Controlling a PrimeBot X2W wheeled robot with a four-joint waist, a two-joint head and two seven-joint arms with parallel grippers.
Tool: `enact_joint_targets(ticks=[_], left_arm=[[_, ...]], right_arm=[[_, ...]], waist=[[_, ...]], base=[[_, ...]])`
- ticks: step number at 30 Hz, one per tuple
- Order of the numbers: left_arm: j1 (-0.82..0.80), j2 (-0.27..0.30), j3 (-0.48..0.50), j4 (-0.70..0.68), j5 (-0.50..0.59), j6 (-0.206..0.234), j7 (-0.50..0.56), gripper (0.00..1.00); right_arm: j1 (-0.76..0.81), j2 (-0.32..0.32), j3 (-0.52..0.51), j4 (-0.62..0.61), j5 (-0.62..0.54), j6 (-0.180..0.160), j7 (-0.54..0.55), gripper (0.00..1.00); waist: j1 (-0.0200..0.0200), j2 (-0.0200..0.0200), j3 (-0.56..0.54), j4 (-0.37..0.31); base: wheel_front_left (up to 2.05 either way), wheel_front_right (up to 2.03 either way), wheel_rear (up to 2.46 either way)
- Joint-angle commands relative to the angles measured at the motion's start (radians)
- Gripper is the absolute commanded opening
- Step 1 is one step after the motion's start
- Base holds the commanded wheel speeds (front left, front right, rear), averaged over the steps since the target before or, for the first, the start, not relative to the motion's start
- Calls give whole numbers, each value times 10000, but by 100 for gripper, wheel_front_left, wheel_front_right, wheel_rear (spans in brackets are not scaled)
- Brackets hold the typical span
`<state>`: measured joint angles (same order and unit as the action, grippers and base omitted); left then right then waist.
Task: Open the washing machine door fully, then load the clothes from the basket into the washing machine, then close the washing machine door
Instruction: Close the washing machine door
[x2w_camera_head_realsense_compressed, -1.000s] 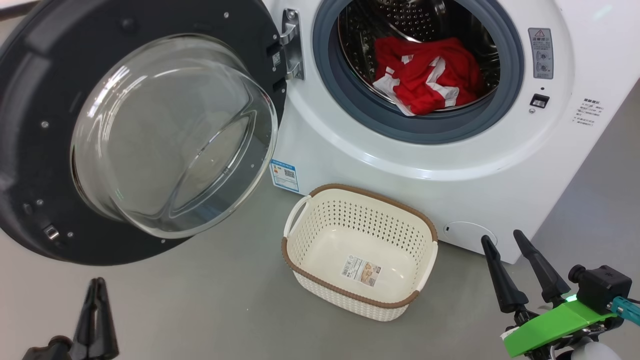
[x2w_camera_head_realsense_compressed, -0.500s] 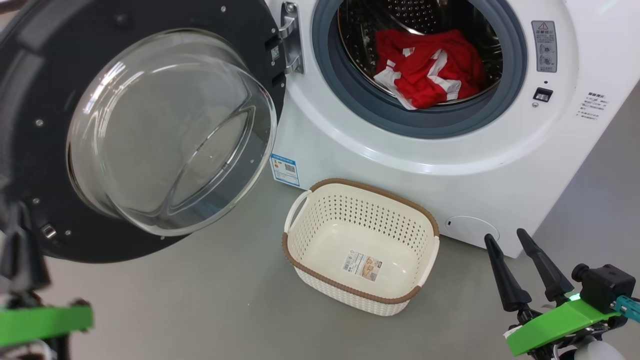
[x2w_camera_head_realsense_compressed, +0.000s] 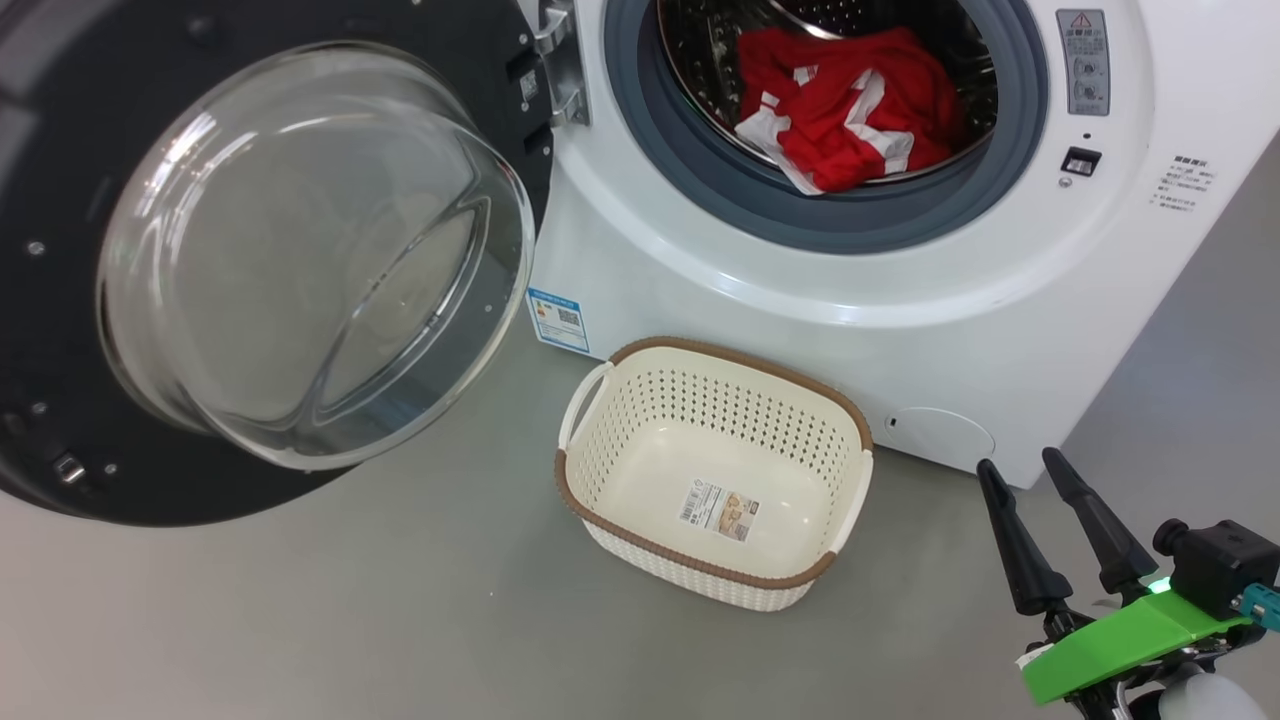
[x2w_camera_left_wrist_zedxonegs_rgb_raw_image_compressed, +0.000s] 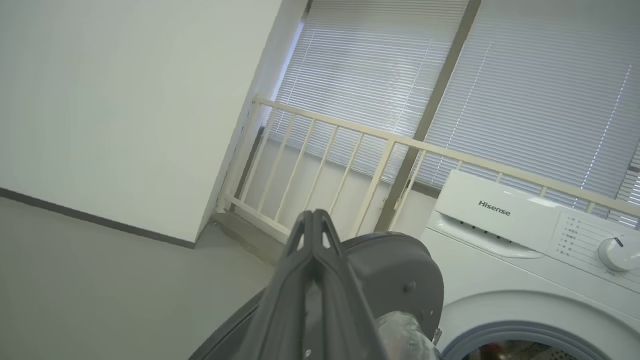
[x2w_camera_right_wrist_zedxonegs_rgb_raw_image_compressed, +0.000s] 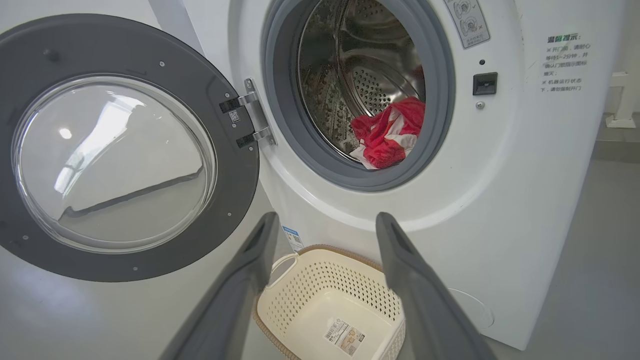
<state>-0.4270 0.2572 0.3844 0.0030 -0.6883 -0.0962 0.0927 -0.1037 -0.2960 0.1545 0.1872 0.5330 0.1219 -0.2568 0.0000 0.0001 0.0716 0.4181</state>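
Note:
The washing machine (x2w_camera_head_realsense_compressed: 700, 290) stands with its door (x2w_camera_head_realsense_compressed: 300, 250) swung wide open to the left. The red and white clothes (x2w_camera_head_realsense_compressed: 840, 100) lie inside the steel drum, also seen in the right wrist view (x2w_camera_right_wrist_zedxonegs_rgb_raw_image_compressed: 387, 132). The cream basket (x2w_camera_head_realsense_compressed: 700, 352) sits empty on the floor in front of the machine, a label on its bottom. My right gripper (x2w_camera_head_realsense_compressed: 1018, 462) hovers open and empty at the lower right, its fingers (x2w_camera_right_wrist_zedxonegs_rgb_raw_image_compressed: 260, 250) spread to the right of the basket (x2w_camera_right_wrist_zedxonegs_rgb_raw_image_compressed: 320, 300). My left gripper (x2w_camera_left_wrist_zedxonegs_rgb_raw_image_compressed: 312, 216) is shut on nothing, raised on the grey inner side of the door (x2w_camera_left_wrist_zedxonegs_rgb_raw_image_compressed: 400, 270).
Grey floor lies to the left and in front of the basket. A cream railing (x2w_camera_left_wrist_zedxonegs_rgb_raw_image_compressed: 350, 165) and window blinds stand behind the machine (x2w_camera_left_wrist_zedxonegs_rgb_raw_image_compressed: 500, 225), with a white wall at the left. The open door sticks out over the floor at the left.
The head camera has shifted, moving the whole picture. My left gripper has left the lower left of the head view. The right gripper, the basket and the clothes have kept their places.

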Motion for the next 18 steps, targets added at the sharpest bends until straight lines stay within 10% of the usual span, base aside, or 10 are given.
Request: enact_joint_targets(ticks=[1,18], left_arm=[[-581,607,481,15,-363,120,285,0],[-3424,2417,2895,4943,-3729,1666,2896,0]], right_arm=[[-276,-190,217,-257,54,88,-49,100],[-841,-564,412,-300,114,88,-49,100]], waist=[[0,-1,118,-78],[0,-1,1072,-912]], base=[[0,0,0],[0,0,0]])
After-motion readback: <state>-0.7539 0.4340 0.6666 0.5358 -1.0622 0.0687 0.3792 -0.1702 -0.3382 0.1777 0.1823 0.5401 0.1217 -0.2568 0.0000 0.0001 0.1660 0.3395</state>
